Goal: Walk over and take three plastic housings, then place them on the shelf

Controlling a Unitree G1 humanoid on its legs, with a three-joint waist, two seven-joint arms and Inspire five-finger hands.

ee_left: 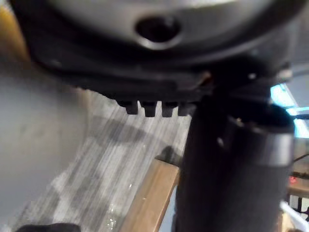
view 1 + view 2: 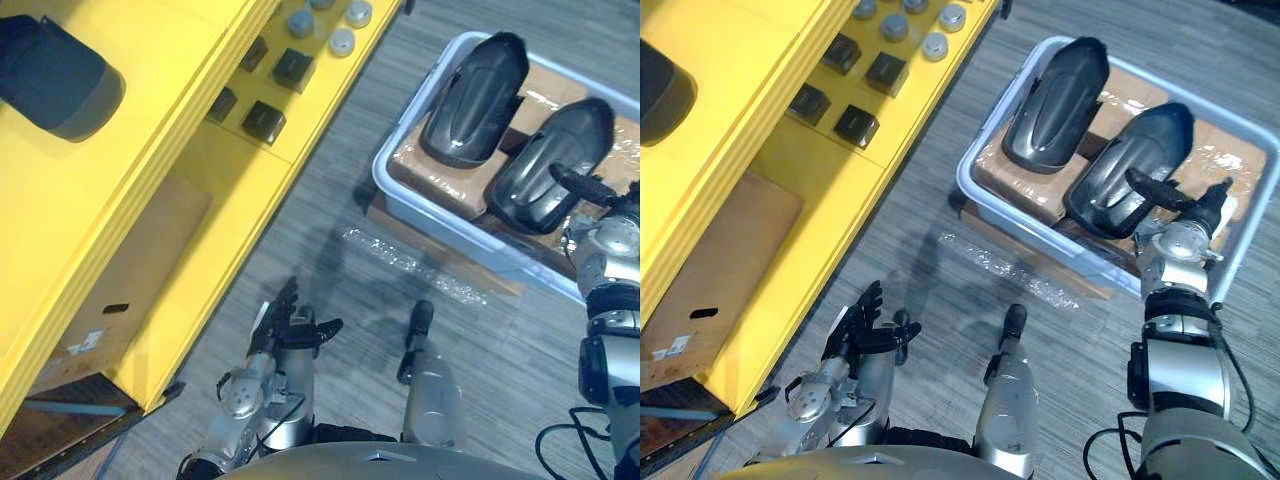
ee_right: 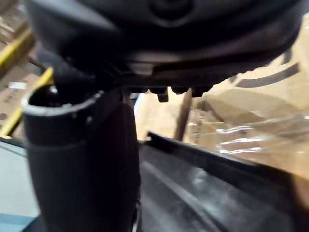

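You are at the taking step. The grey bin (image 2: pixel 965 178) sits on the floor (image 2: pixel 330 220) at about 2 o'clock. Two dark plastic housings lie side by side in it, on brown card wrapped in clear film. The far housing (image 2: pixel 1055 100) is closer to 12 o'clock. The near housing (image 2: pixel 1120 175) is the one by your right hand (image 2: pixel 1193 215).

Your right hand is at the right long side of that housing. Its thumb (image 2: pixel 1152 187) lies across the dark shell, and its fingers (image 2: pixel 1217 195) stick out straight toward 1 o'clock, spread wide. They hold nothing yet. In the right wrist view the housing's dark skin (image 3: pixel 203 193) is right under the hand.

Your left hand (image 2: pixel 862 330) hangs low at about 7 o'clock, over the floor. Its fingers are straight and loose, and it holds nothing.

The yellow shelf (image 2: pixel 150 120) runs along 9 to 11 o'clock. One more dark housing (image 2: pixel 55 75) lies on top of it at 10 o'clock, so it looks like one of the three is done. Small dark boxes (image 2: pixel 263 120) and round grey caps (image 2: pixel 342 42) sit on the shelf at 11 to 12 o'clock.

Next, I think you should curl the fingers under the rim of the near housing and squeeze with the thumb. The shell looks smooth and round, so get a firm hold before you lift. Then turn toward 10 o'clock and set it on a bare yellow spot.
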